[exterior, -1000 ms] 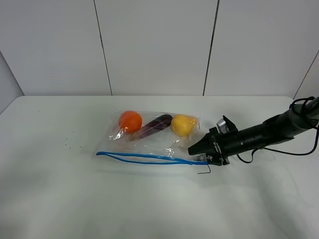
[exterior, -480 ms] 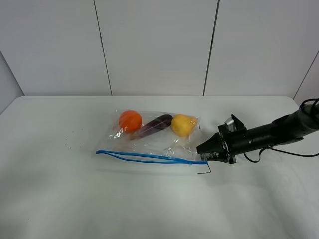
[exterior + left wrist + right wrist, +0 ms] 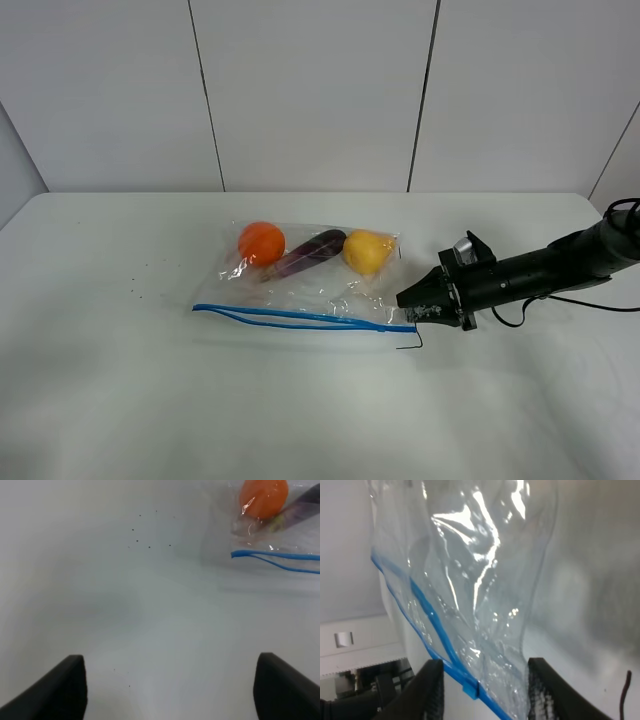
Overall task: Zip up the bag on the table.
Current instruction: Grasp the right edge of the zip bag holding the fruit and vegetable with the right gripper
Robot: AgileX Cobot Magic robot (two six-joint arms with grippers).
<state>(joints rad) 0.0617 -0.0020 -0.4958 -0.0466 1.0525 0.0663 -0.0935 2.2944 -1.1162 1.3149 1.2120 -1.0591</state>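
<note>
The clear bag (image 3: 310, 275) lies on the white table (image 3: 150, 400) with an orange (image 3: 261, 242), a purple eggplant (image 3: 310, 250) and a yellow fruit (image 3: 366, 250) inside. Its blue zip strip (image 3: 300, 317) runs along the near edge, and its two lines gape apart towards the left end. My right gripper (image 3: 408, 306) is low at the strip's right end. In the right wrist view its fingers (image 3: 432, 690) stand apart on either side of the bag's corner (image 3: 490, 630) and a blue slider (image 3: 470, 690). My left gripper (image 3: 170, 690) is open and empty above bare table, apart from the bag (image 3: 272, 525).
Small dark specks (image 3: 135, 290) dot the table left of the bag. A thin black corner mark (image 3: 410, 343) lies just in front of the right gripper. A grey panelled wall (image 3: 320, 90) stands behind the table.
My right gripper has drawn back to the right, from over the bag's right side to its corner. The bag has stayed about where it was.
</note>
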